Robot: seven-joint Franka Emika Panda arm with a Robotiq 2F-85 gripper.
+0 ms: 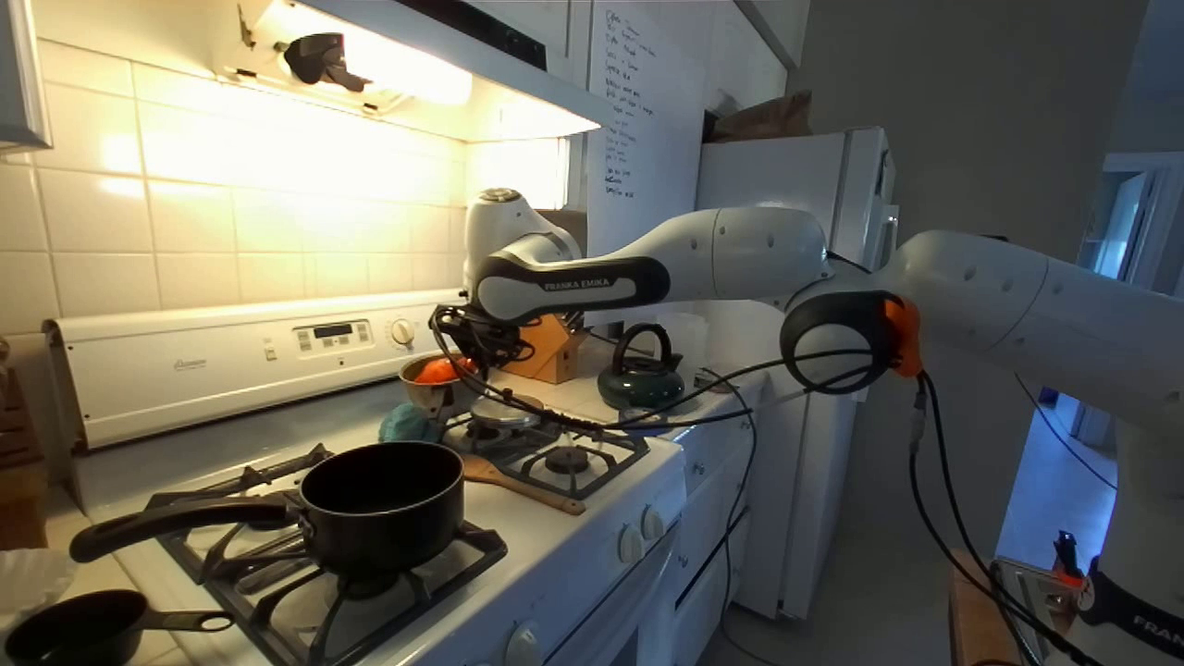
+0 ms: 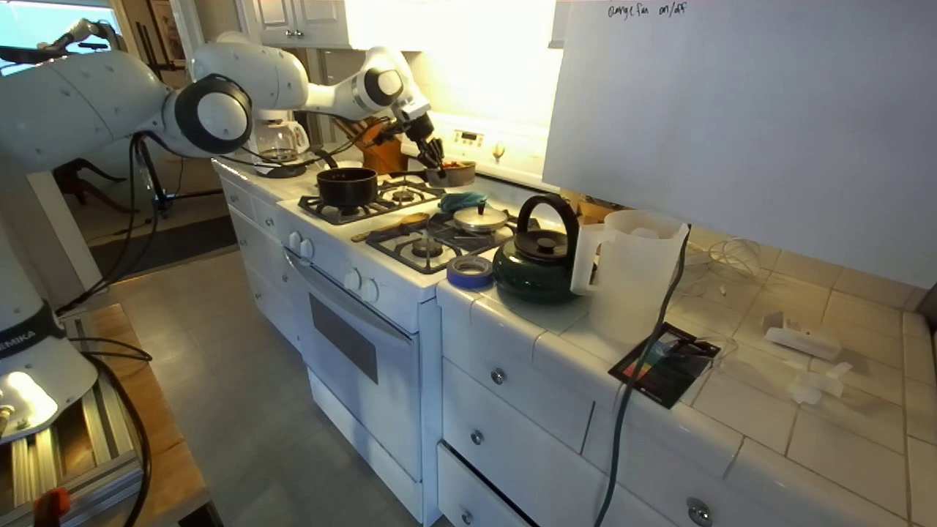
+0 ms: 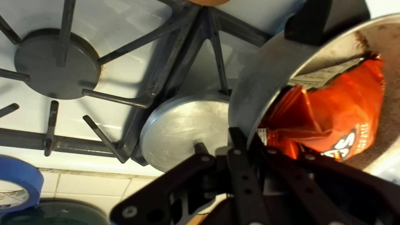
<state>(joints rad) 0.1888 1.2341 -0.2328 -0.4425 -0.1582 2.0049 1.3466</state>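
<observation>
My gripper (image 3: 247, 136) is shut on the rim of a metal pot (image 3: 262, 81), one finger outside the wall and one inside. In the pot lies a crumpled orange bag (image 3: 340, 103) with white lettering. A black handle piece (image 3: 326, 22) is fixed to the pot's side. Both exterior views show the pot (image 1: 435, 396) toward the back of the stove, with the gripper (image 2: 433, 157) reaching down to it. Whether its base touches the stove is hidden. Close beside the pot sits a round silver lid (image 3: 184, 125) with a dark knob.
A black saucepan (image 1: 384, 509) stands on a front burner, its handle pointing outward. Near the pot are a teal cloth (image 2: 463, 201) and a wooden spoon (image 1: 527, 486). A green kettle (image 2: 538, 267), blue tape (image 2: 468, 272) and a plastic pitcher (image 2: 633, 278) stand on the counter.
</observation>
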